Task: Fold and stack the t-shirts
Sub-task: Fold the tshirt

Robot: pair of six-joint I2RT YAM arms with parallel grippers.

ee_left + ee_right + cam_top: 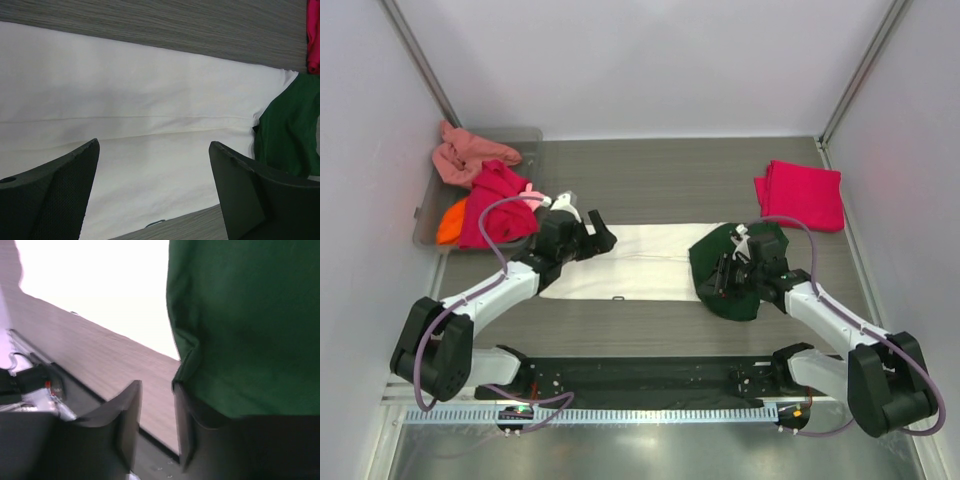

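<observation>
My left jaws hung spread wide over one cream-white t-shirt [650, 262] flat on the desk [660, 190]. My right jaws stood narrowly parted at its green sleeve [240, 330], with nothing visibly between them. One folded crimson-pink t-shirt [802, 193] lay beyond them. Three more, salmon [470, 152], magenta [498, 205] and orange [450, 225], sat in the tray [525, 137] just outside my left jaws.

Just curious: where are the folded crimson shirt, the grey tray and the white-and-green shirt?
folded crimson shirt [800, 193]: top view, middle.
grey tray [530, 140]: top view, far corner.
white-and-green shirt [650, 262]: top view, white body.
</observation>
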